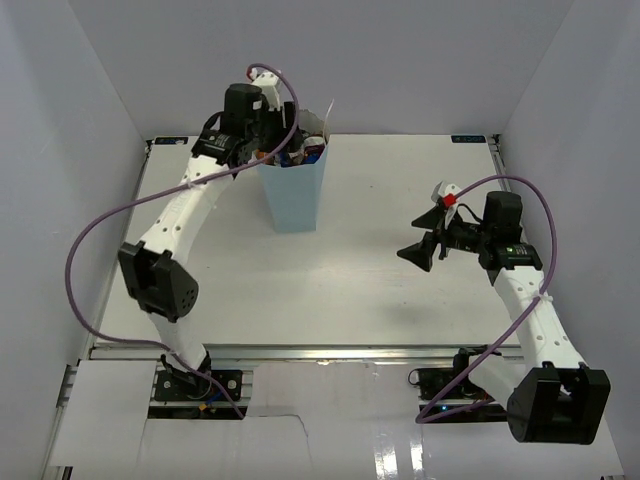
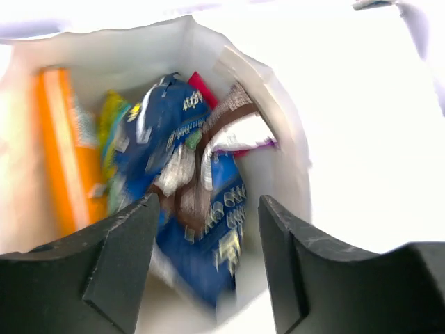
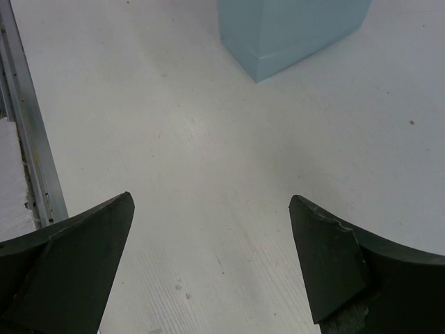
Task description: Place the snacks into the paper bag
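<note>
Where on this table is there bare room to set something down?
Bare tabletop runs from the paper bag forward to the near edge, between the left arm and right arm; also the far right corner behind the right arm. Crowded: the bag's mouth, packed with snacks, left jaws open over it.

A flat white rectangular table [image 1: 380,270] carries one thing: a tall light-blue paper bag [image 1: 292,195], standing upright near the table's far edge, left of its middle.
</note>
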